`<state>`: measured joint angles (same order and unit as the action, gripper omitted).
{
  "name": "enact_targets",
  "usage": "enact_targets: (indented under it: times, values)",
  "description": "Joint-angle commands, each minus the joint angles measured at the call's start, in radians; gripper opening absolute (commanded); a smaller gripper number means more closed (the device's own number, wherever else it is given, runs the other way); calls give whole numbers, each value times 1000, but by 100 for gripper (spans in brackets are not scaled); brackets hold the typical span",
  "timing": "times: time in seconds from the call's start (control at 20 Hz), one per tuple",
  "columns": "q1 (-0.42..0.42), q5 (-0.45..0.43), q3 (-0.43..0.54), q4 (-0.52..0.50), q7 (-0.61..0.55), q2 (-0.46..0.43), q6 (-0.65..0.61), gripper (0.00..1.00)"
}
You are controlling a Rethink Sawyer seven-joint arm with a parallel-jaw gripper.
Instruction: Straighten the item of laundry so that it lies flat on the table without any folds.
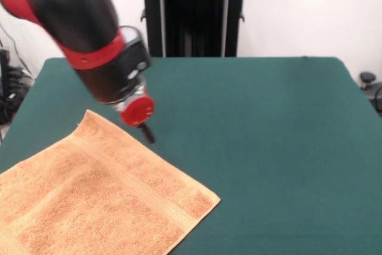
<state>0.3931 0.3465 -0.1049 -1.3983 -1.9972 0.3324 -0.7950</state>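
Flat orange towel (95, 198) on green table (268, 135)

The red and black arm (83, 34) slants down over the bench (268, 123), its dark pincer (147, 132) just above the felt

A robotics lab: a green-topped table (268, 117), black pedestal (194, 19), bare white wall (310, 10).

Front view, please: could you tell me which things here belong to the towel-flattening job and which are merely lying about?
Belong to the job:
- orange-tan terry-cloth hand towel, lying spread out
- dark green felt-topped table
- red and black arm's end effector, beside the towel's far edge

Merely about:
- black pedestal frame
- dark cables off the table's side
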Motion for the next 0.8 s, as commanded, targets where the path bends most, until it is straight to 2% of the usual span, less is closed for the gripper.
enact_targets:
  times: [0.05, 0.35, 0.55, 0.8]
  values:
    - [-14, -110, -72, 202, -91, -109, -28, 100]
    - [19, -145, -50, 198, -74, -97, -7, 100]
    - [42, -150, -19, 221, -83, -149, 63, 100]
    - [74, -127, 26, 253, -92, -223, 52, 100]
